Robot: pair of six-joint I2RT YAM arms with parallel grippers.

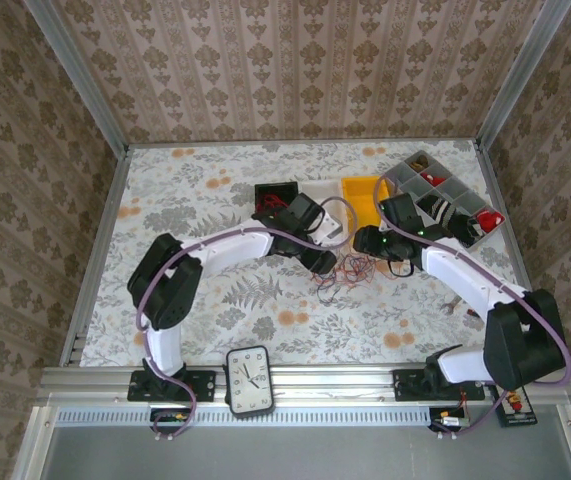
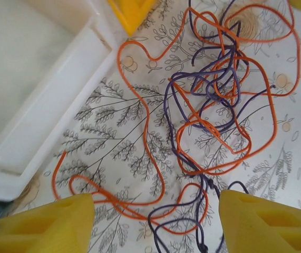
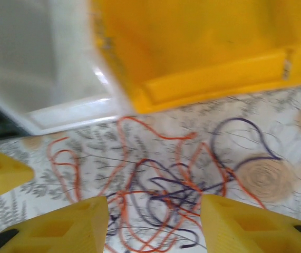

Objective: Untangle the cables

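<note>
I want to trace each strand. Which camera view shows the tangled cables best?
The left wrist view: the cables lie sharp and spread out, orange and purple strands easy to tell apart. The right wrist view shows them blurred. In the top view they look tiny.

A lab test cell: wallpaper panels [image 1: 295, 70] in a metal frame [image 1: 79, 75] wall off a floral surface [image 1: 195, 200]. The left arm [image 1: 225, 245] and right arm [image 1: 465, 280] are bolted to a rail [image 1: 315, 385] at its near edge.
</note>
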